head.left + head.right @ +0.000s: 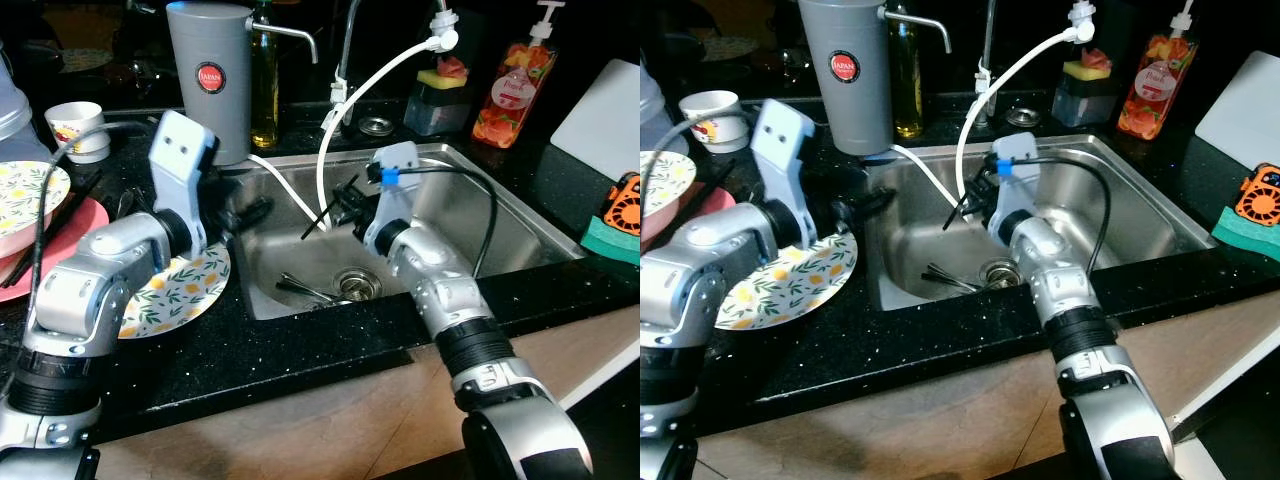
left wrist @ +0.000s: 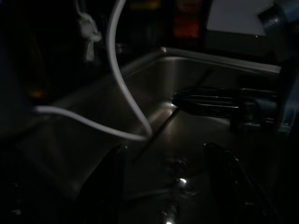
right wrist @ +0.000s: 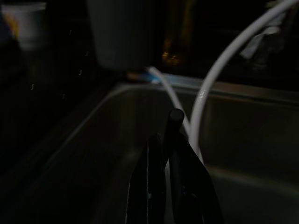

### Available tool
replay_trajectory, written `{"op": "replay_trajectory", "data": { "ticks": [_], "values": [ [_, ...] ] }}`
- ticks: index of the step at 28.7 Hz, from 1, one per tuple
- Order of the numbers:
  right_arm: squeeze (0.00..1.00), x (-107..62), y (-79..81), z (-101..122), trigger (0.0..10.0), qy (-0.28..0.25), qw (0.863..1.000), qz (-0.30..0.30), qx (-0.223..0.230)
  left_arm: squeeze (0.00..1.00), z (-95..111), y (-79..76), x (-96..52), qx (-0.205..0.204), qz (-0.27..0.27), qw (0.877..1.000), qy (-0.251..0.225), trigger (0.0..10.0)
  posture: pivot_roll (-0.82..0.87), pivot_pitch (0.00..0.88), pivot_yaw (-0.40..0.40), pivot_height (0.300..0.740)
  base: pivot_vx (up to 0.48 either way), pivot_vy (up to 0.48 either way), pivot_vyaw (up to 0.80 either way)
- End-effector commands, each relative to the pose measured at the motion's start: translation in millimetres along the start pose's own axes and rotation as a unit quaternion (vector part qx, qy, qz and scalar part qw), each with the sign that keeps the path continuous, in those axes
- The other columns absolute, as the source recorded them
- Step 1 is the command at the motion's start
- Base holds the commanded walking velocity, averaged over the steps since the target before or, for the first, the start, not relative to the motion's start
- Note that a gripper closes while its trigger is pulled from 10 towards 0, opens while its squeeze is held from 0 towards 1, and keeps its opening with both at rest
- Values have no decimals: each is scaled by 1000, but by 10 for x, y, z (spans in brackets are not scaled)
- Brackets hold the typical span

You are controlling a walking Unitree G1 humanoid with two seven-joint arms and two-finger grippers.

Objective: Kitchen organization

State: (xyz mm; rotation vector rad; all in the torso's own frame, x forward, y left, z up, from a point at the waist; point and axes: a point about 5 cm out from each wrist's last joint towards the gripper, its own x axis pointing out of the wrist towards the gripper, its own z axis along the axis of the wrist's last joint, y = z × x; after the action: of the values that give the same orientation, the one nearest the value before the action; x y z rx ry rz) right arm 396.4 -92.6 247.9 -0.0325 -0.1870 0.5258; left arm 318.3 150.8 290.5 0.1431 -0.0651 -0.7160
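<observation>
We look down on a stainless steel sink (image 1: 520, 215) set in a speckled black countertop (image 1: 300, 350), at the centre of the frame. Our right gripper (image 1: 345, 203) reaches into the basin, pinching a thin black chopstick (image 1: 318, 222) that slants down toward the lower left. The right wrist view, very dark, shows what the head views do not: the two fingers (image 3: 184, 182) closed tight together with the stick's rounded end poking out between them.

Our left gripper (image 1: 250, 212) hovers at the sink's left edge, above a round plate with a yellow lemon pattern (image 1: 185, 290). The dim left wrist view shows its fingers (image 2: 110, 182) spread wide apart, framing the basin floor.

More dark utensils (image 1: 305, 290) lie beside the round metal drain (image 1: 357, 283) at the centre bottom. A smooth white hose (image 1: 375, 85) loops from the upper right down into the sink. At the upper left stands a tall grey cylindrical dispenser with a red label (image 1: 210, 75).
</observation>
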Motion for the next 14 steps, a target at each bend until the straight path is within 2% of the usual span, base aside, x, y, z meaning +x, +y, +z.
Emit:
{"op": "replay_trajectory", "data": {
  "ticks": [1,3,4,7,10,14],
  "values": [
    [0,21,45,-80,10000,19,999,16,-21,0,-31,-118,-40,-10,-50,999,18,10000,10,93,-50,740,0,0,0],
    [0,44,98,-183,10000,37,998,30,-34,0,-66,-230,-66,-18,-95,995,31,10000,11,88,-54,740,0,0,0],
    [0,51,109,-209,10000,42,998,31,-35,0,-87,-249,-67,-32,-101,994,39,10000,11,88,-54,740,0,0,0],
    [0,64,106,-233,10000,46,998,27,-43,0,-115,-276,-81,-33,-116,991,56,10000,11,86,-55,740,0,0,0],
    [0,73,102,-241,10000,47,998,26,-43,0,-139,-288,-93,-32,-122,990,69,10000,9,82,-55,740,0,0,0],
    [0,80,95,-251,10000,51,997,26,-42,0,-233,-261,-118,-7,-104,988,112,10000,9,76,-58,740,0,0,0]
  ]
}}
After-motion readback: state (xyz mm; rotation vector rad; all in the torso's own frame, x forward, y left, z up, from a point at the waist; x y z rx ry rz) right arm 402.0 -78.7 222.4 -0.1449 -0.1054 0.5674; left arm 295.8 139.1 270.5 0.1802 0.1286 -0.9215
